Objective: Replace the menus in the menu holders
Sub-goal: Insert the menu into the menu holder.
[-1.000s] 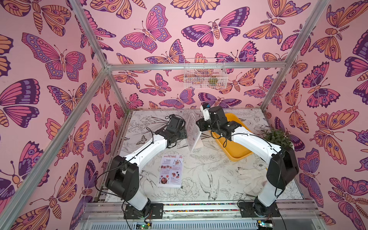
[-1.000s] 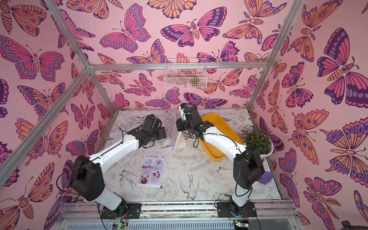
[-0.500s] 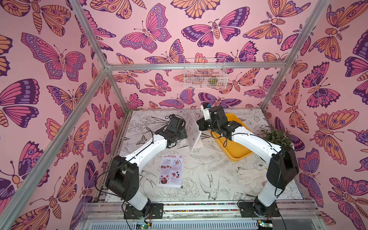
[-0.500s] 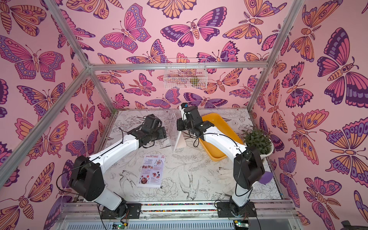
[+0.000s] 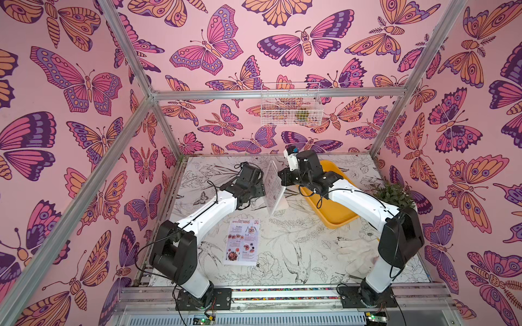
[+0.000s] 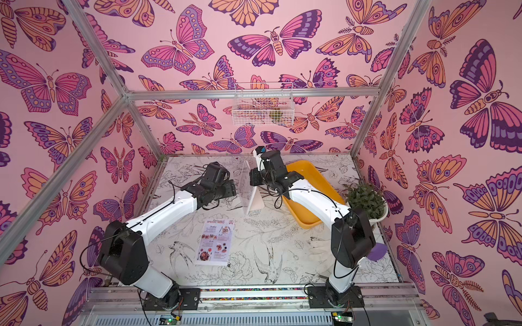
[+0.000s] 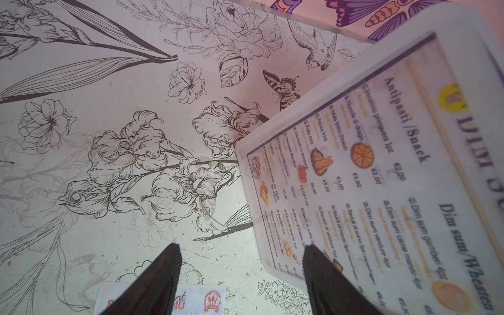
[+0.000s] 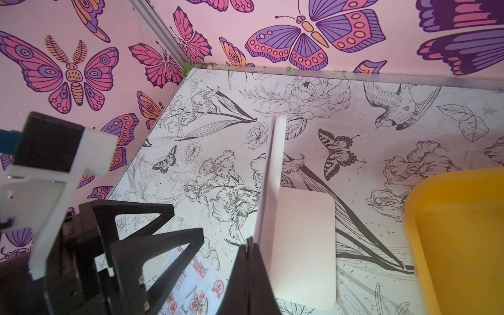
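Note:
The clear menu holder (image 5: 272,192) (image 6: 250,194) stands upright mid-table on its white base (image 8: 305,245). Inside it is the DIM SUM INN menu (image 7: 381,177). The SPECIAL MENU sheet (image 5: 243,242) (image 6: 216,242) lies flat on the table nearer the front. My right gripper (image 8: 249,245) (image 5: 281,177) is at the holder's top edge, shut. On the holder's other side my left gripper (image 7: 240,261) (image 5: 261,188) hangs open and holds nothing, one finger (image 7: 321,272) in front of the holder's face.
A yellow tray (image 5: 339,217) lies just right of the holder, under my right forearm. A potted plant (image 5: 394,194) stands at the right wall. A wire basket (image 5: 291,104) hangs on the back wall. The back left corner of the table is well to the left of the holder.
My right gripper's fingers have closed at the holder's top edge. Both arms, the holder and the flat sheet stay where they were.

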